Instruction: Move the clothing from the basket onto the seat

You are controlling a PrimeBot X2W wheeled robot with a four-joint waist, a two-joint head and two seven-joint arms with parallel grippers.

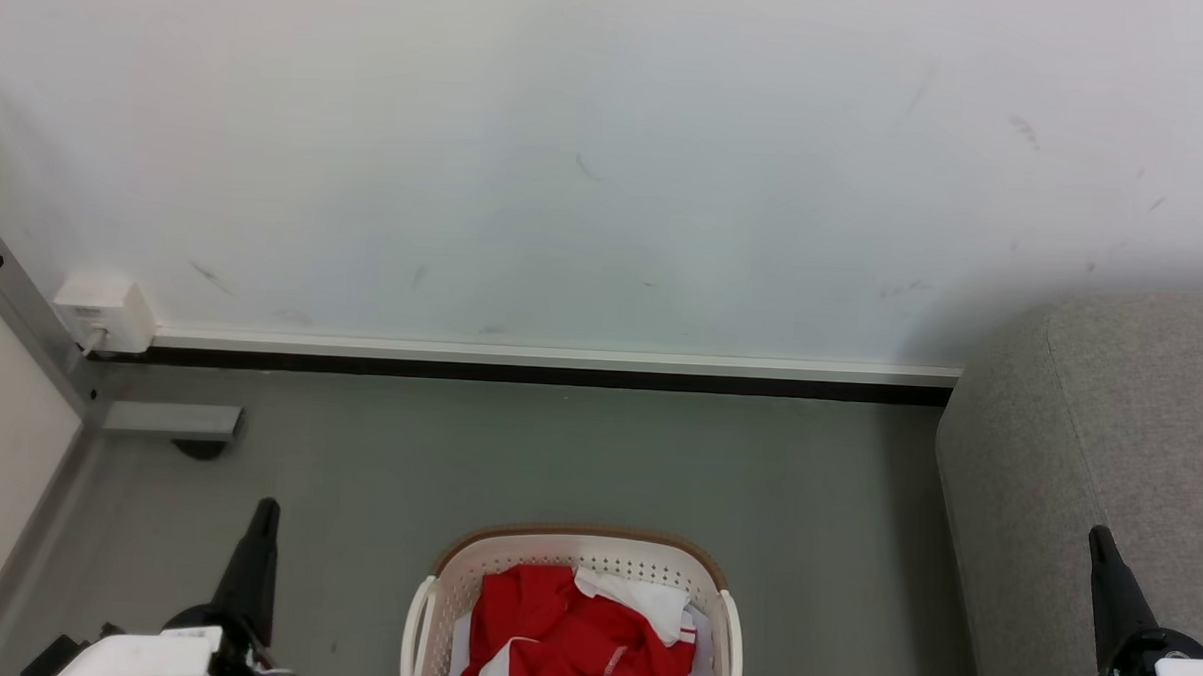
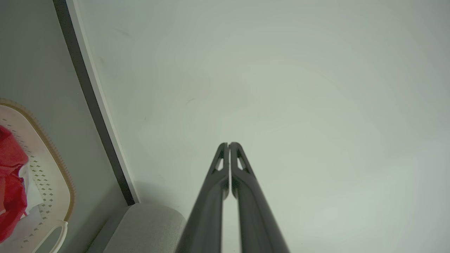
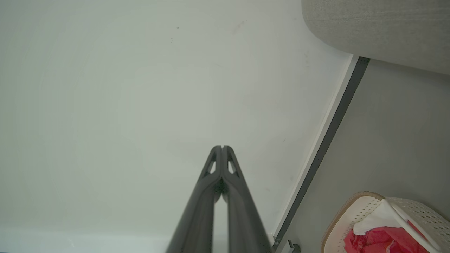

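Clothing (image 1: 561, 637) in basket (image 1: 580, 533); left end effector (image 1: 266, 512), right end effector (image 1: 1099, 540) flanking

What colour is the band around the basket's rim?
Brown, on a cream-white perforated basket; the rim band shows best in the head view.

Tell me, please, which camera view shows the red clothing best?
The head view: the clothing lies open from above, filling the basket. Both wrist views catch a small red patch at a frame edge.
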